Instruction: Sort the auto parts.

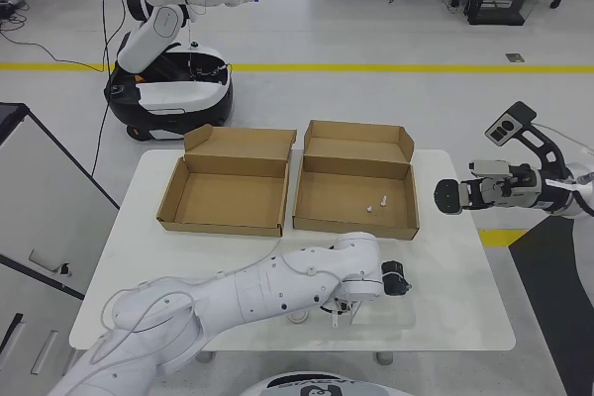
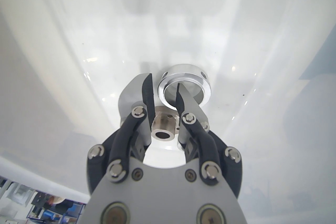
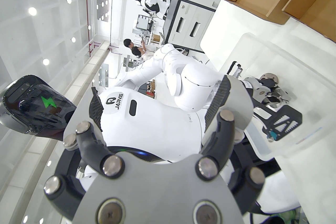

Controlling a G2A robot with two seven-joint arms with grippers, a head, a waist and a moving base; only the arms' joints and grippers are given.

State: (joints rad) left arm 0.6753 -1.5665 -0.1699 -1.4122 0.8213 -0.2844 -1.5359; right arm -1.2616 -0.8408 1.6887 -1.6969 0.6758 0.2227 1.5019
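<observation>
- Two open cardboard boxes are being carried side by side by the white counter [image 1: 445, 297] in the middle of the top view: a left-hand box [image 1: 228, 198] and a right-hand box [image 1: 337, 198].
- Two small pale parts [image 1: 369, 209] [image 1: 383, 201] are being held in the right-hand box, close together near its lower right corner.
- One clear bin [image 3: 262, 46] is being kept on the counter, lower right of centre in the top view.
- Two metal parts are being kept in the bin: a shiny silver ring [image 2: 183, 74] with small holes in its wall, and a duller flanged hub [image 2: 164, 121] with a round bore.
- The ring's wall is being straddled by the left gripper [image 2: 164, 83], its fingers narrowly parted and not clamped: one finger is inside the ring, the other outside.
- The right gripper [image 3: 160, 88] is being held at the right edge of the top view, off the counter, with its fingers spread wide and grasping nothing.
</observation>
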